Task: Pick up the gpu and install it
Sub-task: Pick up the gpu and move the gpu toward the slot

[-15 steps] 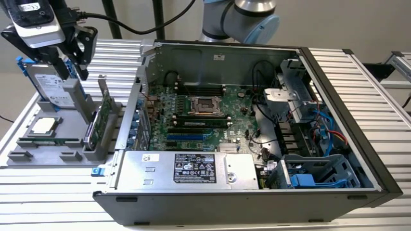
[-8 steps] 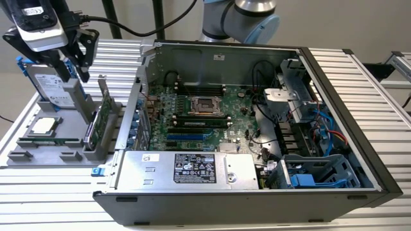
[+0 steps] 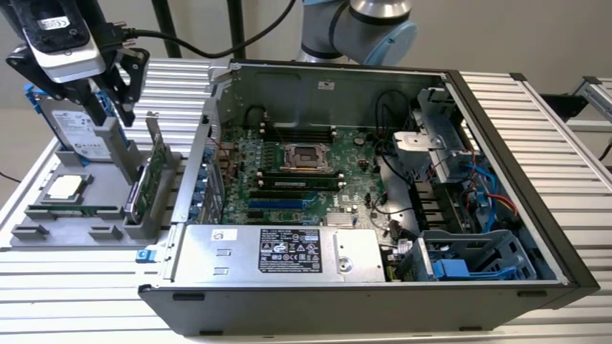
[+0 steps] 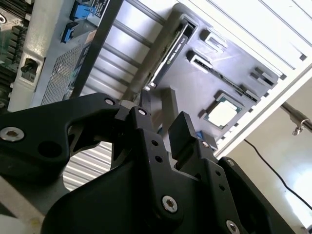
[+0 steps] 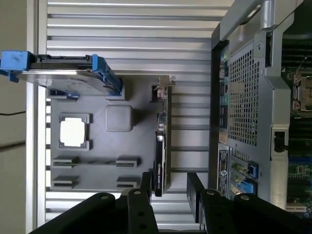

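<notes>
The gpu stands on its edge in a slot of the grey holder, at the exterior view's left, beside the open computer case. Its green board faces the case. In the first wrist view the gpu shows edge-on, with its silver bracket at the far end. The second wrist view shows its black cooler side. My gripper hangs above the holder, open, with nothing between its black fingers. Seen from the wrist, the near end of the card lies between the two fingers, lower down.
A silver hard drive in a blue frame stands in the holder under the gripper. A processor chip lies flat on the holder. Inside the case are the motherboard, cables and the power supply.
</notes>
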You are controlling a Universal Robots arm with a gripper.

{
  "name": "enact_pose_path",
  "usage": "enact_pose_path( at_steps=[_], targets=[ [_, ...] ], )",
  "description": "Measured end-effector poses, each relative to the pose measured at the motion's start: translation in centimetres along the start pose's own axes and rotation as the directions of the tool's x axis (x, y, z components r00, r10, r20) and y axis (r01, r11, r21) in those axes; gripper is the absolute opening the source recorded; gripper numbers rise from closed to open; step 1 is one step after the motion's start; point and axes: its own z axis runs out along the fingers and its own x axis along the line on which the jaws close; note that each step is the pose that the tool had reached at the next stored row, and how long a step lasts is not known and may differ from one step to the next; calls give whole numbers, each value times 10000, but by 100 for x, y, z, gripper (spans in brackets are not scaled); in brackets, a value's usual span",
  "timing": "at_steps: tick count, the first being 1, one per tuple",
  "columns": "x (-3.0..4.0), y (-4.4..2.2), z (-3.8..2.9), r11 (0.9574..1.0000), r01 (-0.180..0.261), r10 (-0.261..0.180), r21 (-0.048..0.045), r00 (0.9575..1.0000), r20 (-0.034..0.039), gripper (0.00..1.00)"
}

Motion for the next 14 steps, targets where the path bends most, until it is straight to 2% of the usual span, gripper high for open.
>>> enact_pose_path(
  at_steps=[14],
  targets=[
    [-33,-46,59,9998,210,-210,-4,9998,-65,100]
  ],
)
